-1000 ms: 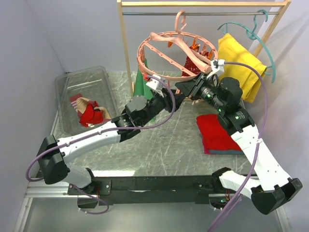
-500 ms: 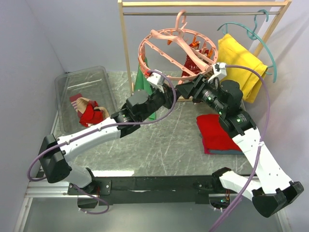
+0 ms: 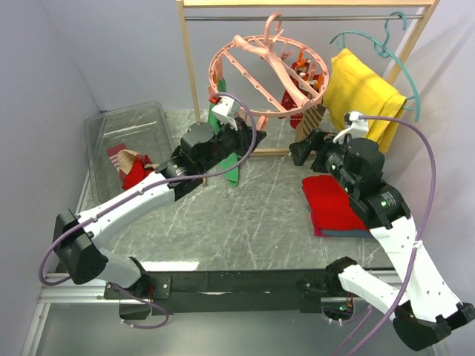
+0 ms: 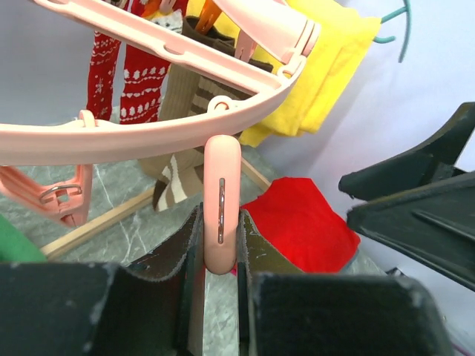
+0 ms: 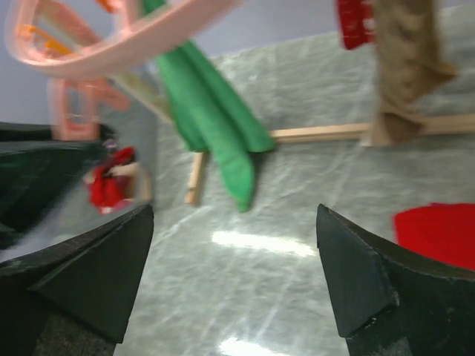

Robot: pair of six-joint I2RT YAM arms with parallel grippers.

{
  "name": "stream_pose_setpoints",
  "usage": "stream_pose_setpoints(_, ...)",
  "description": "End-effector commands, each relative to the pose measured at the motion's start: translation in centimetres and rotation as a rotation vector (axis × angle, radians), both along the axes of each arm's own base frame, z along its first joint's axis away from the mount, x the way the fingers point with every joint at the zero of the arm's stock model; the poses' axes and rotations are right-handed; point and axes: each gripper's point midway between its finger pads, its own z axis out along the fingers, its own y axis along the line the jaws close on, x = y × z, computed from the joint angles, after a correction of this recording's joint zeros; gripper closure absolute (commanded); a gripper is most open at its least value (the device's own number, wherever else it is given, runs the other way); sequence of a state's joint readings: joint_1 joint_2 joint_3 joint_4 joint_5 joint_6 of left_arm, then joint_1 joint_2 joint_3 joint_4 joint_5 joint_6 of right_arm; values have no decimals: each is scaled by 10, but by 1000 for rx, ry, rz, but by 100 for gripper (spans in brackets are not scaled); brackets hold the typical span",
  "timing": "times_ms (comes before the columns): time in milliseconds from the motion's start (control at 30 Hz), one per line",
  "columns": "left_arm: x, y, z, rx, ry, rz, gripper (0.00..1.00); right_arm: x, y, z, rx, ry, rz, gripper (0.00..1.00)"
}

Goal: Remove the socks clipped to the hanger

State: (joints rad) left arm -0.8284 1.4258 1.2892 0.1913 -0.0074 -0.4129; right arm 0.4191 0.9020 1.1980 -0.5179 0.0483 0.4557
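Since the socks [image 4: 137,81] are light, limp cloth dangling with their long axis vertical from the tilted hanger [image 4: 148,137] on the rack rail [image 3: 312,18], a pinch just below each peg should suit. The left gripper [image 4: 220,230] fingers pinch a pink clip peg [image 4: 220,170]; the right gripper [image 5: 234,245] fingers gape wide, empty.

No writing, label, brand or number can be read on anything here.
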Motion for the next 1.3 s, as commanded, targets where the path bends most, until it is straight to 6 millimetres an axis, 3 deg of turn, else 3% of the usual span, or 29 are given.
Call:
stream_pose_setpoints(0,-6,24,51,-56,-62,5,99,11,-27,-23,-101,3,-130,3)
stream_pose_setpoints(133,-6,41,60,-64,-56,18,99,33,-35,-52,-140,38,-195,0)
stream_pose_setpoints(333,-12,43,70,-82,-60,-13,99,74,-49,-72,-189,40,-264,0)
stream_pose_setpoints(633,-9,48,77,-112,-51,-27,99,103,-62,-56,-222,-183,-289,2)
stream_pose_setpoints(900,-9,48,78,-112,-43,-36,99,117,-52,-58,-276,-279,-206,27)
stream_pose_setpoints(1033,-8,50,76,-102,-37,-26,99,125,-51,-59,-293,-284,-198,51)
stream_pose_setpoints(1100,-8,54,78,-104,-41,-17,99,126,-51,-65,-307,-277,-196,53)
stream_pose_setpoints(1200,-7,55,76,-104,-37,-15,99,128,-51,-65,-313,-283,-196,66)
stream_pose_setpoints(1233,-7,54,75,-102,-37,-18,99,128,-52,-66,-317,-278,-199,78)
stream_pose_setpoints(1267,-7,54,75,-104,-35,-17,99,128,-52,-66,-318,-275,-200,83)
